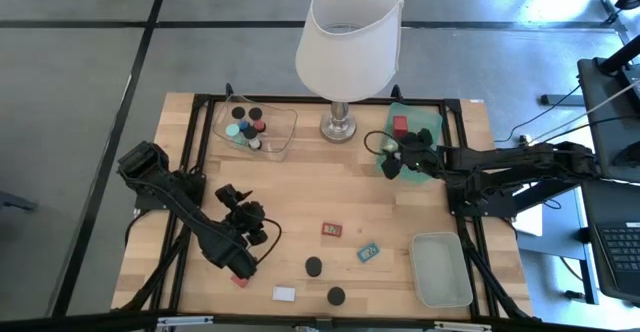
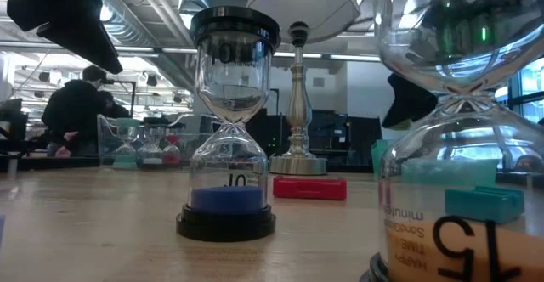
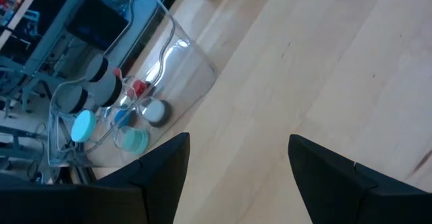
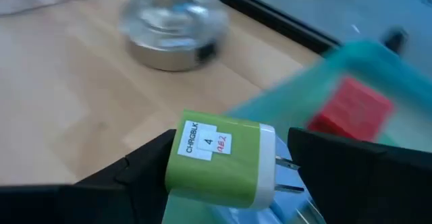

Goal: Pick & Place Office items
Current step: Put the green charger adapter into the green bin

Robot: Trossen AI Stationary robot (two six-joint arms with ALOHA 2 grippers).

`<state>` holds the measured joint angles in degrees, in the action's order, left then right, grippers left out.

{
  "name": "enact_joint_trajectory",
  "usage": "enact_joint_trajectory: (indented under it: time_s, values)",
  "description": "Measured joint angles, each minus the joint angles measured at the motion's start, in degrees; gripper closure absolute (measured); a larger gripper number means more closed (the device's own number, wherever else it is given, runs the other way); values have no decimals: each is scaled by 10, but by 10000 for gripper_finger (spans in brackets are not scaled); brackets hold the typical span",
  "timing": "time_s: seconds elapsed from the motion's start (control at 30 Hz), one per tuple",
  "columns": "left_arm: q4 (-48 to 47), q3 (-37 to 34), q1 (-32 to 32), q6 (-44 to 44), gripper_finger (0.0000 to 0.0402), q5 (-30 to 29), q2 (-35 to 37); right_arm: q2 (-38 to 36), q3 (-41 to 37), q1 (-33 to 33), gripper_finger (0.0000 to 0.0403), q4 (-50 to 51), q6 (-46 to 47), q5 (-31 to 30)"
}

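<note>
My right gripper (image 1: 393,158) is shut on a green charger block (image 4: 216,160) with a white label, over the left rim of the green tray (image 1: 428,122) at the far right. A red block (image 1: 400,125) lies in that tray. My left gripper (image 1: 232,194) hangs open and empty over the table's left half, facing the clear tray (image 3: 179,69) with several small items in it. Near the front edge stand two black-capped sand timers (image 1: 314,266) (image 1: 335,296). A red tag (image 1: 331,229), a teal tag (image 1: 368,253), a white block (image 1: 284,293) and a pink bit (image 1: 238,280) lie there too. My right gripper pinches the charger block end to end between its two fingers. One finger (image 4: 145,166) is on the green back end (image 4: 177,163); the other is at the metal prongs (image 4: 287,173). The block is lifted clear, labelled face up, partly above the tray's rim.
A lamp with a big white shade (image 1: 348,37) stands on a metal foot (image 1: 340,127) at the far middle, between the two trays. A pale grey tray (image 1: 440,269) sits at the near right. Bare wood lies in the table's middle.
</note>
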<state>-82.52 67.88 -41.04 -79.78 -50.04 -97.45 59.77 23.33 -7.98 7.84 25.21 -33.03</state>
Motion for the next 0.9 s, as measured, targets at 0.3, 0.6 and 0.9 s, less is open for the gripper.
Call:
enact_joint_trajectory:
  time_s: [0.3, 0.6, 0.9]
  values:
    - [0, 0, 0, 4, 153, 0, 0, 13, 0, -39, 130, 63, 138, -52]
    - [0, 0, 0, 4, 153, -13, 0, 82, 0, -55, 130, 60, 194, -100]
    - [0, 0, 0, 4, 153, -13, 0, 142, 0, -67, 130, 11, 195, -97]
